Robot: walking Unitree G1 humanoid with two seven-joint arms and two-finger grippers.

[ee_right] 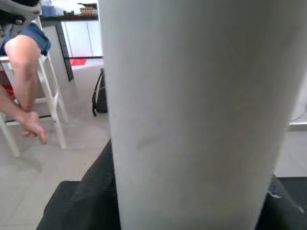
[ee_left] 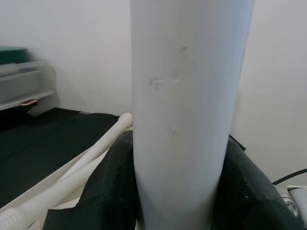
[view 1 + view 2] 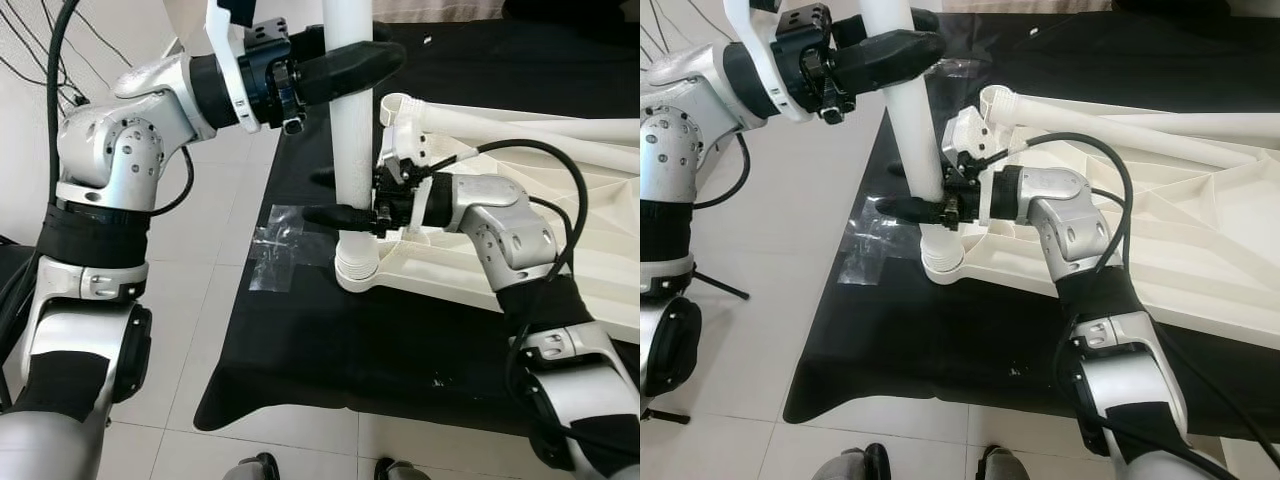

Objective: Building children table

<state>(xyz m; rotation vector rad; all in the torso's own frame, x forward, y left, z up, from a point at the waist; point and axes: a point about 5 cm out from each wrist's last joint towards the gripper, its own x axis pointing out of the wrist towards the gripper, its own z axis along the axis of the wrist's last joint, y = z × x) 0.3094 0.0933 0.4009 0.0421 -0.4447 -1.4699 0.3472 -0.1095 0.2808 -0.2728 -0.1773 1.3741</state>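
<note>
I am holding a white table leg (image 3: 351, 130) that stands straight up. Its bottom end sits in a round socket (image 3: 358, 272) at the corner of the white tabletop (image 3: 560, 250). The tabletop lies upside down on a black cloth (image 3: 300, 340) on a table.

My left gripper (image 3: 345, 65) is clamped around the leg high up. My right gripper (image 3: 335, 216) is clamped around the leg low down, just above the socket.

Other white legs (image 3: 520, 125) lie flat on the tabletop. A bit of clear plastic (image 3: 275, 245) lies on the cloth beside the socket.

In my right wrist view, a person's legs hang by a white stool (image 1: 48, 103), far off on the tile floor (image 1: 67, 153).
</note>
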